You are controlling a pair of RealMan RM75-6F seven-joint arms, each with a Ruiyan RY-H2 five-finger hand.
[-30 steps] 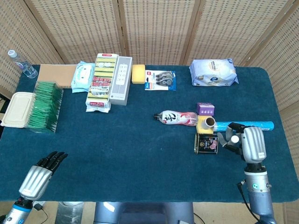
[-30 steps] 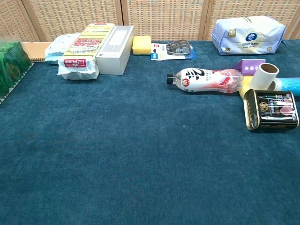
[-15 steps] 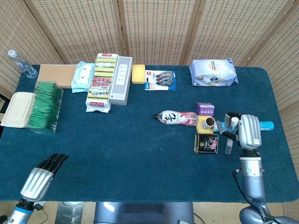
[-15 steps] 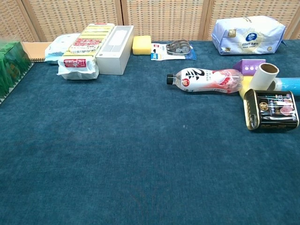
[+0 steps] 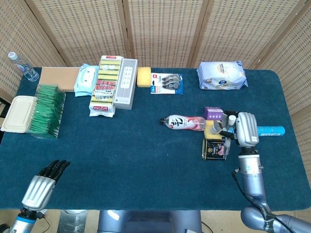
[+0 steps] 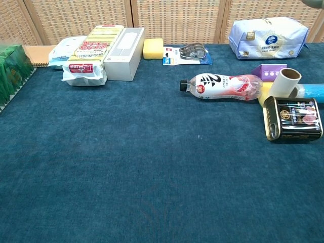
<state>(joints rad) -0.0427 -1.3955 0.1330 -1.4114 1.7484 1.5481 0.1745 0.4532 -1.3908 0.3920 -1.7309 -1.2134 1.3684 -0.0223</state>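
Observation:
My right hand [image 5: 241, 129] hangs over the right part of the table with its fingers [image 5: 226, 131] pointing to the left and closed on a clear tube with a white cap. It is well above a black can [image 5: 214, 149] and a cardboard roll [image 5: 217, 127] and does not touch them. A purple box [image 5: 213, 113] and a lying pink-labelled bottle [image 5: 183, 123] are close by, and a blue tube [image 5: 270, 130] sticks out from behind the hand. My left hand [image 5: 41, 187] hovers at the front left table edge, fingers stretched out, holding nothing. The chest view shows can [image 6: 294, 118], roll [image 6: 284, 81] and bottle [image 6: 223, 86], and just a grey fingertip of my right hand at the top right corner.
Along the back stand a white wipes pack [image 5: 222, 74], a tape pack [image 5: 166, 83], a yellow sponge [image 5: 143, 76], a white box [image 5: 126, 82] and a sponge pack [image 5: 106, 87]. At the left lie a green stack [image 5: 44, 110], a white container [image 5: 17, 113] and a water bottle [image 5: 20, 66].
My right hand has moved back and to the left, from beside the can to above the can and roll. The left hand has hardly moved.

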